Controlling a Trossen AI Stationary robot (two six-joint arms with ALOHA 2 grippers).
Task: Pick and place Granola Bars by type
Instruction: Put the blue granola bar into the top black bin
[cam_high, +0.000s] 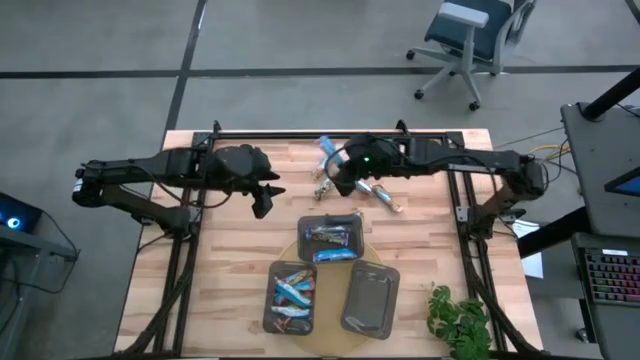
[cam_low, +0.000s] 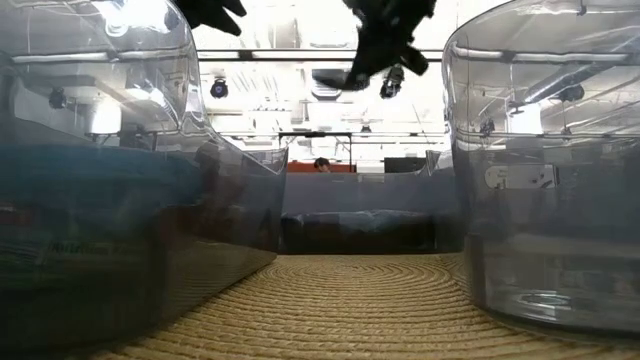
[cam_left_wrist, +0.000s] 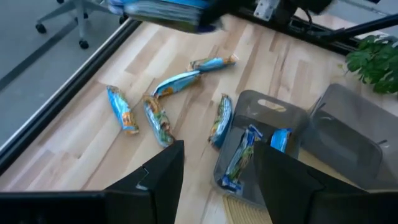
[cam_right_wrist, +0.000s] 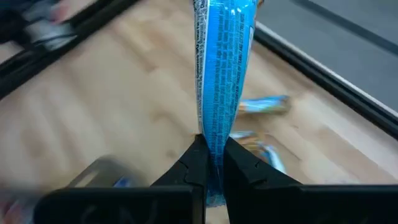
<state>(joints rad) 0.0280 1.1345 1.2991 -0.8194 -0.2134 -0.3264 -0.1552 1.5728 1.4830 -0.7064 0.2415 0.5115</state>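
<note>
Over the wooden table the right gripper, clamped on a blue bar, must next carry it to the matching tray, while the left gripper waits, fingers apart.

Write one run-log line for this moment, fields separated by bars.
right end effector: shut on blue bar, raised over table | left end effector: open, empty, hovering | trays: two hold bars, one empty

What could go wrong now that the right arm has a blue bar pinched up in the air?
The right gripper pinches only one end of the blue granola bar, so the slick wrapper might slip free.

The bar hangs long and may snag a rim of the nearest tray.

The open left gripper waits close by, so the arms could cross.
</note>
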